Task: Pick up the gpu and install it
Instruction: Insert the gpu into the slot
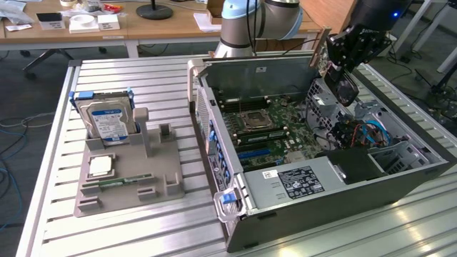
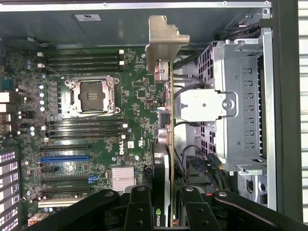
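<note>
My gripper point(image 1: 355, 51) hangs above the far right side of the open computer case point(image 1: 335, 206) and is shut on the gpu point(image 1: 341, 80). The card hangs on edge below the fingers, its black cooler facing the camera and its metal bracket pointing toward the back wall. In the wrist view the gpu point(image 2: 167, 144) appears edge-on between the two black fingers point(image 2: 139, 211), gripper point(image 2: 166, 214), with its bracket point(image 2: 163, 43) at the far end. It hovers over the motherboard point(image 2: 96, 120), beside the drive cage point(image 2: 236, 110), apart from the blue slot point(image 2: 65, 158).
On the exterior view's left, a grey holder point(image 1: 164, 160) carries a silver hard drive with a blue label point(image 1: 107, 120), a processor chip point(image 1: 100, 166) and a green memory stick point(image 1: 125, 181). The case's power supply point(image 1: 300, 182) and cables point(image 1: 364, 131) lie inside. Desks stand behind.
</note>
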`<state>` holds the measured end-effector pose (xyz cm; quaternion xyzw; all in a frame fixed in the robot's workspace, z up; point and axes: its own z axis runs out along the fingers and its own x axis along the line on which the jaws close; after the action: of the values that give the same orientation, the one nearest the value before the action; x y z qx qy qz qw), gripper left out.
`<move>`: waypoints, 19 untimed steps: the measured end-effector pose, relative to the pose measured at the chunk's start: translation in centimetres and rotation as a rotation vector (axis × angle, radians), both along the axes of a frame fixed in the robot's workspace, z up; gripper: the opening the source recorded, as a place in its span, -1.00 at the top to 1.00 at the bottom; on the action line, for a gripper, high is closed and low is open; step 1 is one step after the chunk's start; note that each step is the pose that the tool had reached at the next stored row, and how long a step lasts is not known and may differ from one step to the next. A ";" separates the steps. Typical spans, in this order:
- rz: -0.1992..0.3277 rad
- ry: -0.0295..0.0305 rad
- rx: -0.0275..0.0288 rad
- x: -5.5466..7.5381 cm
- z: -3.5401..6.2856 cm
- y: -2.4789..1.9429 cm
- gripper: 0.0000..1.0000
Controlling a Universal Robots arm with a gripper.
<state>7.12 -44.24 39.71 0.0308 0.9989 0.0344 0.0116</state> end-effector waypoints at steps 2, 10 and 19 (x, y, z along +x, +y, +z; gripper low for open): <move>0.000 0.0001 0.0000 0.0 0.00 0.00 0.47; 0.090 0.0001 0.0001 0.0 -0.02 0.00 0.47; 0.253 0.0002 -0.0011 0.0 -0.04 0.00 0.47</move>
<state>7.11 -44.24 39.67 -0.0955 0.9948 0.0350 0.0071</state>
